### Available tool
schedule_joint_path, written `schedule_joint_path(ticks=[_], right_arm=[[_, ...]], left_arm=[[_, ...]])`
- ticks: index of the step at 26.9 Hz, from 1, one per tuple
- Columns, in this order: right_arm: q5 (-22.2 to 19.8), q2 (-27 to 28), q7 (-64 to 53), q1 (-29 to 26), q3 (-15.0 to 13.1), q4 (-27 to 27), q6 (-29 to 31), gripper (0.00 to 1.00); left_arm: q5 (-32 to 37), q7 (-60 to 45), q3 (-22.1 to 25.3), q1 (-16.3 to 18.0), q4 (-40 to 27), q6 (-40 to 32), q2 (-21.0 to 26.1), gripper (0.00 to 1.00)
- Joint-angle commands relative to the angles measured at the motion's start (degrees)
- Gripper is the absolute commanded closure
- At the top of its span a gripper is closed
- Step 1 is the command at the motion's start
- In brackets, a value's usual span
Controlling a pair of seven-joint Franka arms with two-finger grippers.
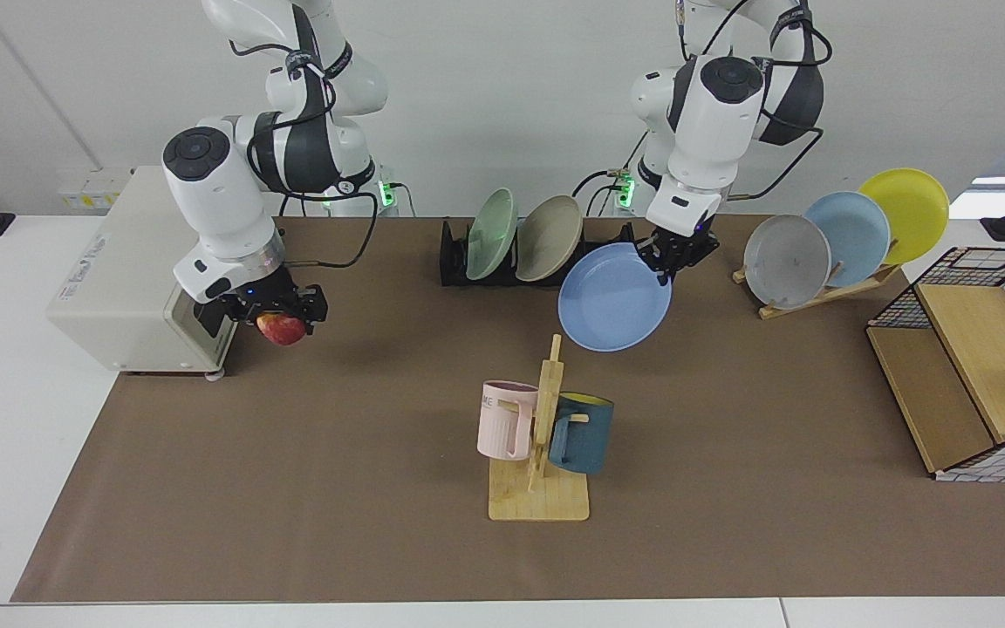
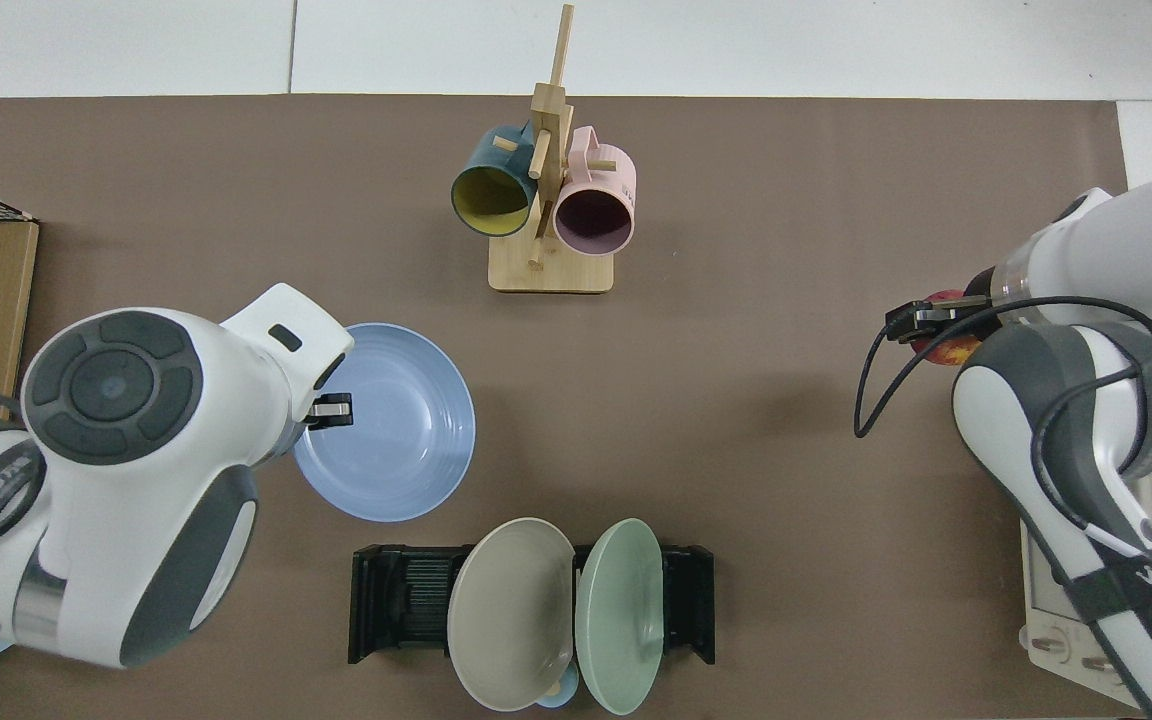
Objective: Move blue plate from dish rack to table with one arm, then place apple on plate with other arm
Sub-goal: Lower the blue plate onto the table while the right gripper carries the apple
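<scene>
left gripper [image 1: 675, 254] pinching the blue plate [image 1: 614, 296] by its rim, held above the table [image 1: 337, 488] near the dish rack [image 1: 454, 262] | stiff, probably slick, rim grip could twist | right gripper [image 1: 280, 310] clamped on the apple [image 1: 283, 328], waiting far left

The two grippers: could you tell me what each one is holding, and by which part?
The left gripper holds the blue plate by its rim, clear of the dish rack. The right gripper holds the apple from above, by its sides.

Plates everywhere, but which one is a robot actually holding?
The blue plate, gripped at its rim by the left gripper above the table. All the others stand in racks.
</scene>
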Motion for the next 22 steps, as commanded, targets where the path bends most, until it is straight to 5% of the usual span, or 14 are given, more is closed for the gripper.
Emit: schedule_joint_path(ticks=[1,8,22], right_arm=[[-0.8,-0.5,1.1,-0.6,0.4,-0.6,-0.3,0.87],[-0.8,-1.0,1.1,-0.5,0.4,-1.3,-0.4,0.86],[-0.7,-1.1,1.7,-0.3,0.4,-2.4,0.5,0.86]], left_arm=[[-5.9,0.1,-0.6,0.2,-2.3,5.7,-0.1,1.0],[-5.9,-0.8,-1.2,-6.3,-4.1,14.1,9.2,1.0],[-6.0,-0.1,-1.2,-10.0,-9.7,21.6,10.7,1.0]])
